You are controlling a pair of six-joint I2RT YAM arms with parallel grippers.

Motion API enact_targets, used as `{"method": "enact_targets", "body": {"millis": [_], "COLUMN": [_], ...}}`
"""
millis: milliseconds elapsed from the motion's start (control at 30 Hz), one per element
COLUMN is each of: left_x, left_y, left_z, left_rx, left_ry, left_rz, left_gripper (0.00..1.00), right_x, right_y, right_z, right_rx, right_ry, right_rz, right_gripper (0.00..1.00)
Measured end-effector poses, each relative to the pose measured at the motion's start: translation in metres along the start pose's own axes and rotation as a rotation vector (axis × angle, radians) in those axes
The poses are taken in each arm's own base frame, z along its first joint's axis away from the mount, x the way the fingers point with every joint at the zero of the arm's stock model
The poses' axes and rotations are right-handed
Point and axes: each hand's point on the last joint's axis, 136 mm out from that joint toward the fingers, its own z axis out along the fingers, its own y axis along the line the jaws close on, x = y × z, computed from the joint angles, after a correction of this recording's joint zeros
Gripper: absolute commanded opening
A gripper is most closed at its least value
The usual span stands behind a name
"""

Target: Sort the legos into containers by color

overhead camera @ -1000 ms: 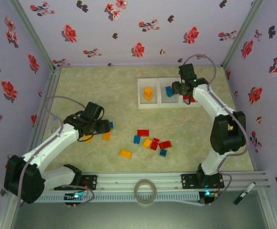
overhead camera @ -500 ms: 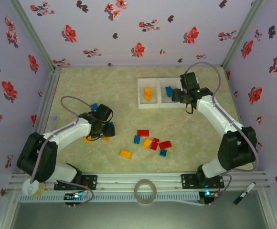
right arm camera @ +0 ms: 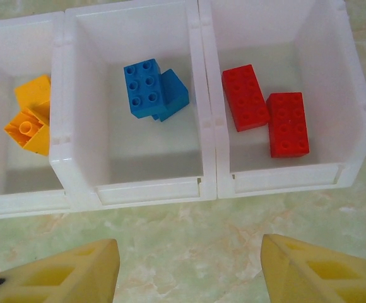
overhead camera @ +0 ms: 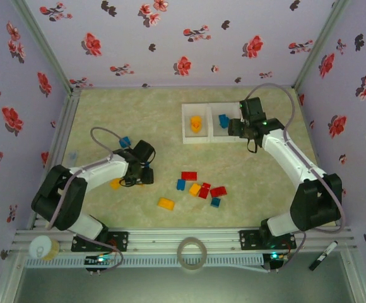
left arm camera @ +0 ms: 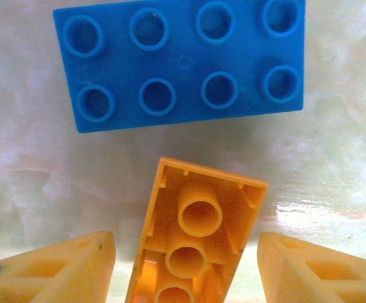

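Observation:
In the left wrist view an orange-yellow lego (left arm camera: 195,240) lies upside down between the fingers of my left gripper (left arm camera: 186,255). The gripper is open, with a gap on each side of the brick. A blue eight-stud lego (left arm camera: 183,63) lies just beyond it. From above, the left gripper (overhead camera: 142,170) sits low at the table's left. My right gripper (right arm camera: 189,252) is open and empty over bare table in front of the containers (right arm camera: 208,186). Those hold yellow legos (right arm camera: 31,113) on the left, blue (right arm camera: 151,88) in the middle and red (right arm camera: 265,110) on the right.
Several loose red, blue and yellow legos (overhead camera: 199,188) lie mid-table, with a yellow one (overhead camera: 166,203) nearer and a blue one (overhead camera: 125,141) at the left. A tape roll (overhead camera: 191,254) and a marker (overhead camera: 323,255) rest on the front rail. Flowered walls close in three sides.
My left gripper has shifted right and come down around the yellow lego, its jaws narrowing. My right gripper has drawn back a little from over the containers.

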Motion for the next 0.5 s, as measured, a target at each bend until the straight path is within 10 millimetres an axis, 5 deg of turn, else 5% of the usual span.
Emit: {"method": "enact_targets", "body": {"millis": [500], "left_x": [-0.012], "left_y": [-0.026], "left_z": [-0.005], "left_rx": [0.020], "left_ry": [-0.018], "left_rz": [0.061], "left_gripper": [0.33], "right_x": [0.000], "right_y": [-0.004], "right_z": [-0.024], "right_rx": [-0.008], "right_ry": [-0.043], "right_rz": [0.005], "right_gripper": [0.63]}}
